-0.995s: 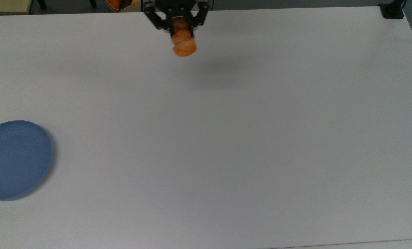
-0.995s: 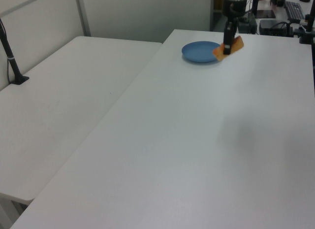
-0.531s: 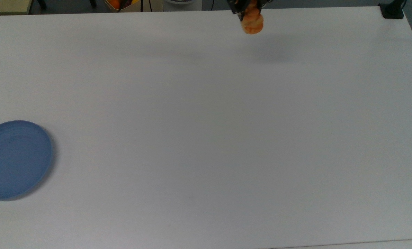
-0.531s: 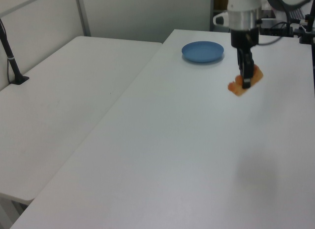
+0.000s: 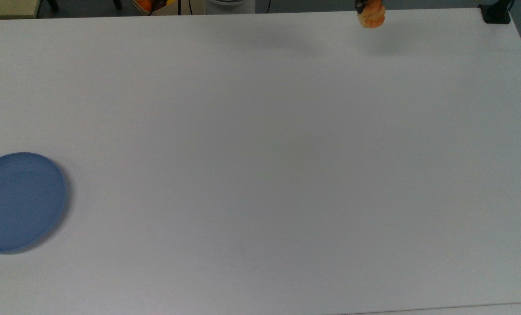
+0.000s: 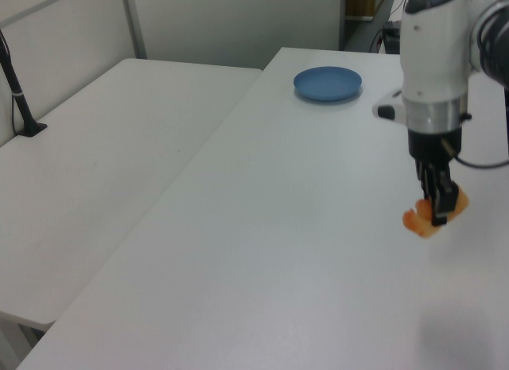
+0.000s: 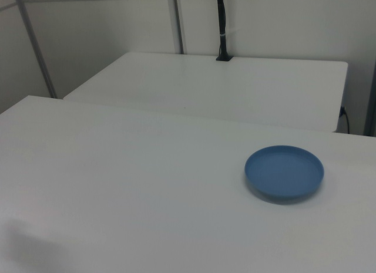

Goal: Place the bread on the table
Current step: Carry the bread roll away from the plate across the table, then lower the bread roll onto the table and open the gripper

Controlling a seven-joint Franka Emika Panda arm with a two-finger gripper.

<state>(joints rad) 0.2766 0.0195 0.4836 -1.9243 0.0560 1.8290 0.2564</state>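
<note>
Changes only. In the top view, the small oblong golden-orange bread roll (image 5: 371, 16) now sits far toward the top view's right along the upper edge; a second ago it hung near the top-middle, half a second ago partway across. Less of the black two-finger gripper (image 5: 360, 5) shows there than before. The soft shadow on the plain white matte table (image 5: 260, 175) has travelled rightward with the roll.

In the left view, the gripper (image 6: 438, 215), clamped on the roll (image 6: 433, 222), has come well away from the round blue plate (image 6: 327, 83), nearer the camera and lower in frame. More of the white arm (image 6: 433, 60) is now visible.
</note>
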